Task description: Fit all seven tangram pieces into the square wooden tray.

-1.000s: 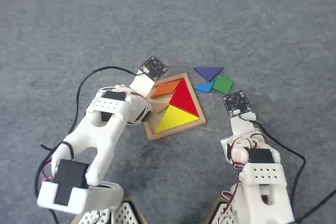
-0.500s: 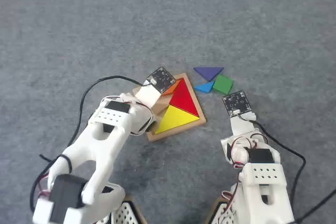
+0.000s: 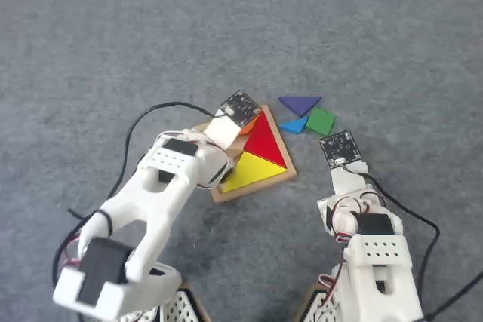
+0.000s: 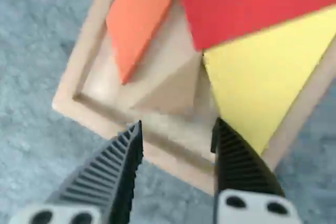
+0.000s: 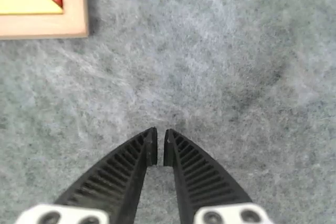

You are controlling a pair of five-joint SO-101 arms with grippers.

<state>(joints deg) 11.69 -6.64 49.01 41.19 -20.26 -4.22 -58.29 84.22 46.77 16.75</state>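
The left claw (image 4: 177, 129) hangs spread over the near rim of the square wooden tray (image 4: 68, 100). Beyond its tips, an orange parallelogram (image 4: 139, 17), a red triangle (image 4: 247, 3) and a yellow triangle (image 4: 262, 77) lie inside. The right claw (image 5: 159, 132) is pressed together above grey felt (image 5: 220, 51). Ahead of it, a purple triangle (image 3: 299, 103), a blue triangle (image 3: 293, 124) and a green square (image 3: 321, 121) lie loose.

tray (image 3: 253, 186): left side hidden under left arm (image 3: 162, 186) | orange piece (image 4: 137, 19): cut off by edge, blurred
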